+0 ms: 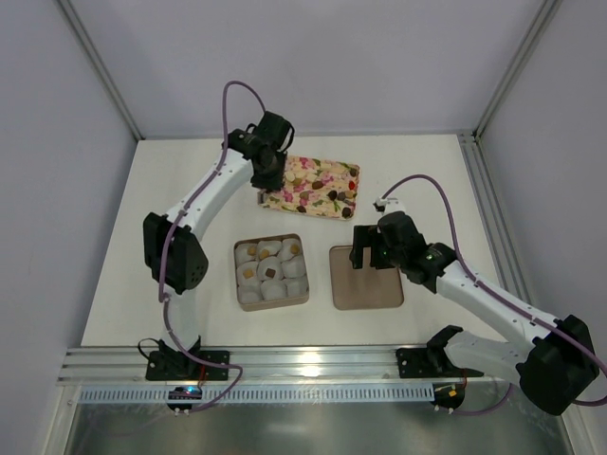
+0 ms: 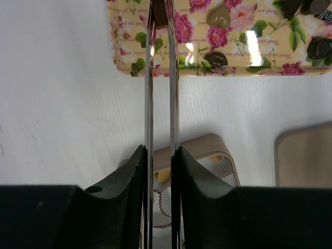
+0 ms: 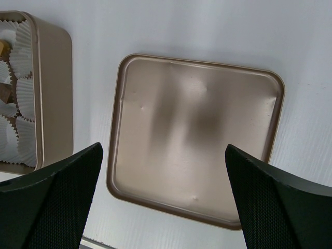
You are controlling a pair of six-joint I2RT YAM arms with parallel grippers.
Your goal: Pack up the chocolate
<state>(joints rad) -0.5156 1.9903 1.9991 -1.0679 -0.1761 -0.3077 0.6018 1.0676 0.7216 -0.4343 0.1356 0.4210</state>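
Note:
Several small tan and dark chocolates [image 2: 215,58] lie on the floral tray [image 1: 313,185]. A few more sit in white paper cups in the square box [image 1: 270,270], such as a tan one [image 1: 251,252] and a dark one [image 1: 270,272]. My left gripper [image 1: 268,175] is at the tray's left end, shut on long metal tongs [image 2: 149,78]. The tong tips pinch a dark brown chocolate [image 2: 160,18] over the tray's edge. My right gripper [image 1: 365,248] hovers open and empty above the box lid [image 1: 366,278]. The lid also shows in the right wrist view [image 3: 197,129].
The lid lies upturned right of the box. The box is in front of the tray; its corner with tan pieces shows in the left wrist view [image 2: 218,158]. White walls enclose the table on three sides. A metal rail [image 1: 303,365] runs along the near edge.

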